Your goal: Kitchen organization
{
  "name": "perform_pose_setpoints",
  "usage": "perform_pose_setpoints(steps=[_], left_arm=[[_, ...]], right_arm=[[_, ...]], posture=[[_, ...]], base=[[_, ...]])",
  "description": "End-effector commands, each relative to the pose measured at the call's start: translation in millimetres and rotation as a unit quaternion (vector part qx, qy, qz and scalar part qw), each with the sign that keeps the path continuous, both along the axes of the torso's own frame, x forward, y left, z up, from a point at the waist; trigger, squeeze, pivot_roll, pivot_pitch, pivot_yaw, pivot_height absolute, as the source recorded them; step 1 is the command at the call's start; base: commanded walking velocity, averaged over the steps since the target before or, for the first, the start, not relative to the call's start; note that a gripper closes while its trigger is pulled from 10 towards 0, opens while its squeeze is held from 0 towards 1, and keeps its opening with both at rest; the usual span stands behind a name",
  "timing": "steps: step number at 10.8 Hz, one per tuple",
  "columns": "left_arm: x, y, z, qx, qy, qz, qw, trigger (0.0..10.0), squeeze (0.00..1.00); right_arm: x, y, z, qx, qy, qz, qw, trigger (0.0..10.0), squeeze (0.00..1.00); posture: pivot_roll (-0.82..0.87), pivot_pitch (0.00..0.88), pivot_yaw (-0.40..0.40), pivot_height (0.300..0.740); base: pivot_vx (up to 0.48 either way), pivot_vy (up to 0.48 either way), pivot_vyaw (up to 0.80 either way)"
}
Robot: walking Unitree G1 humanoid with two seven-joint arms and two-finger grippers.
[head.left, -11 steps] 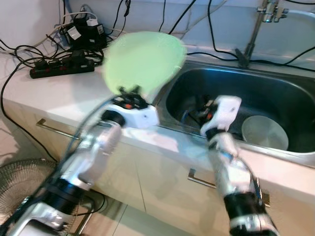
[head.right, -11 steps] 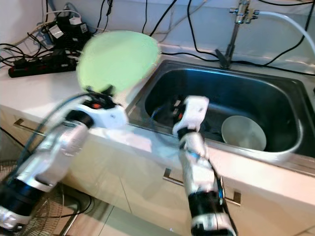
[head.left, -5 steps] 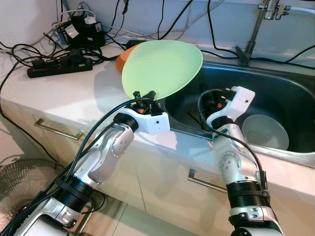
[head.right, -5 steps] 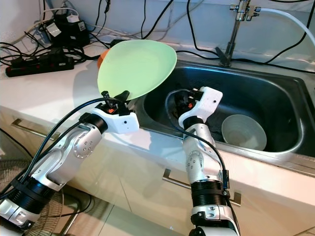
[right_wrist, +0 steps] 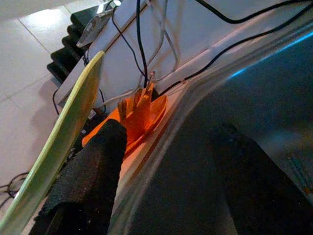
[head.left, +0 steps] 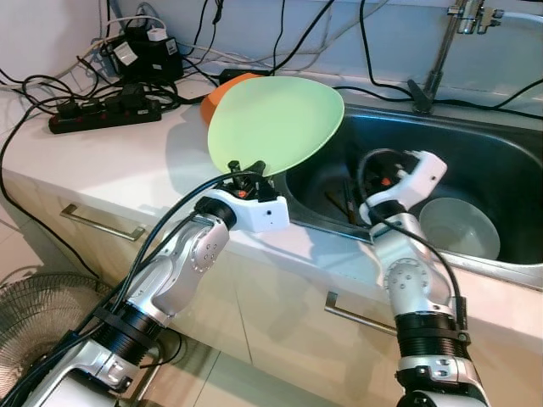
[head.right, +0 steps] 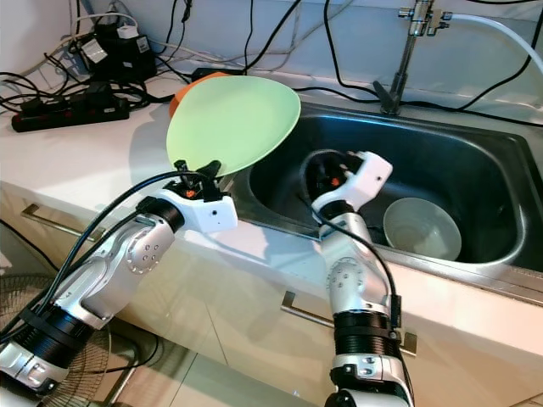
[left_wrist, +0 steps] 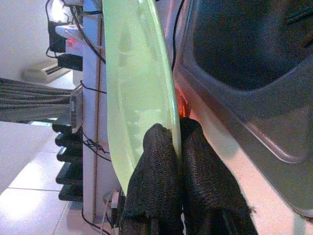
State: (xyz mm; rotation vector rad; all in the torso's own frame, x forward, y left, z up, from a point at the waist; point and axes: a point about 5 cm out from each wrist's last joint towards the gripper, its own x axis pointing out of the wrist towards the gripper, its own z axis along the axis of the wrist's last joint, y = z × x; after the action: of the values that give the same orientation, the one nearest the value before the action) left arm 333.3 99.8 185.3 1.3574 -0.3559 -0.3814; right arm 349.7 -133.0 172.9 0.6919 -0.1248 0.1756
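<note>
Eye views: left claw (head.left: pixel 246 167) holds the green plate (head.left: pixel 276 119) up, tilted, over the desk (head.left: pixel 102 157) edge beside the sink (head.left: pixel 475 161). A pale bowl (head.left: pixel 458 227) lies in the sink.
Left wrist view: fingers (left_wrist: pixel 159 166) pressed together, pinching the plate rim.
Right wrist view: right claw (right_wrist: pixel 171 166) spread wide, holding nothing, above the sink; orange dish (right_wrist: pixel 142 115) on the desk beyond.

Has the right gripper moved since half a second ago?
Yes. The right gripper has turned noticeably but barely shifted.
</note>
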Motion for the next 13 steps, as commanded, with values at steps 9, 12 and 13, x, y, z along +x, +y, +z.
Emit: perform_pose_setpoints(steps=[9,12,13], left_arm=[[-0.9,-11.1,8,0.001,0.001,-0.034,0.999,10.0,0.00],[-4.1,-13.2,6,0.003,0.003,-0.043,0.999,10.0,0.00],[-5.5,-15.0,5,0.004,0.001,-0.049,0.999,10.0,0.00]], right_arm=[[-3.4,20.4,21,0.049,-0.035,0.079,0.995,10.0,0.00],[-4.4,25.0,15,0.049,-0.026,0.086,0.995,10.0,0.00],[-3.9,26.5,14,0.047,-0.024,0.089,0.995,10.0,0.00]], posture=[[0.16,0.013,0.078,0.740],[0.16,0.000,0.077,0.740],[0.16,0.000,0.073,0.740]], base=[[0.000,0.000,0.00],[0.000,0.000,0.00],[0.000,0.000,0.00]])
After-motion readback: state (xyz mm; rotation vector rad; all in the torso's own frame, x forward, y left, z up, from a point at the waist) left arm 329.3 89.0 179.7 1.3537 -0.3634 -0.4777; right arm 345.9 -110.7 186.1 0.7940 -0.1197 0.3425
